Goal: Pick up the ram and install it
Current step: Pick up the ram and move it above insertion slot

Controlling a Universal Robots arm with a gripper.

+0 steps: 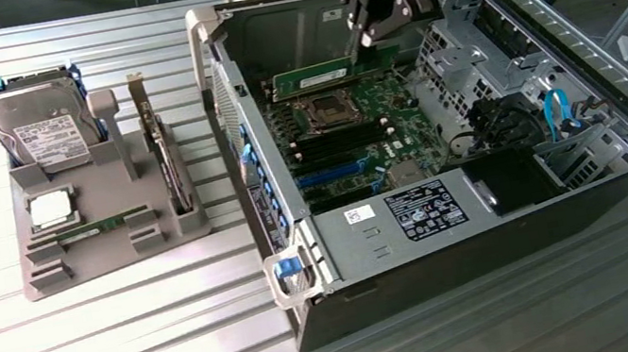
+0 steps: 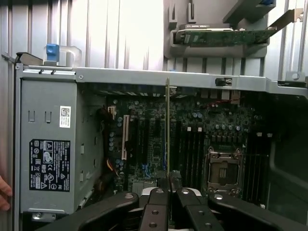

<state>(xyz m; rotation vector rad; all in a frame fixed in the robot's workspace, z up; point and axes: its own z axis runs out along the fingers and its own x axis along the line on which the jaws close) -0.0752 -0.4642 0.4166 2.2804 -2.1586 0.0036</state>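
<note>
An open computer case [image 1: 468, 255] sits on the worktop [image 1: 124, 342] toward its edge at the exterior view's right, a parts holder [image 1: 110, 258] beside it. Inside the case, the tool [image 1: 364, 43] holds the ram [image 1: 316, 74] over the motherboard [image 1: 359, 135].

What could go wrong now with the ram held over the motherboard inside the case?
The gripper holds the ram by one end, so it could tilt or slip. It hangs close to the processor socket; if it meets the memory slots crooked, it may jam or strike nearby parts.

A hard drive [image 1: 44, 125], processor chip [image 1: 49, 209] and upright expansion card [image 1: 166, 158] sit in a grey holder [image 1: 103, 194] on a slatted table [image 1: 124, 342].
</note>
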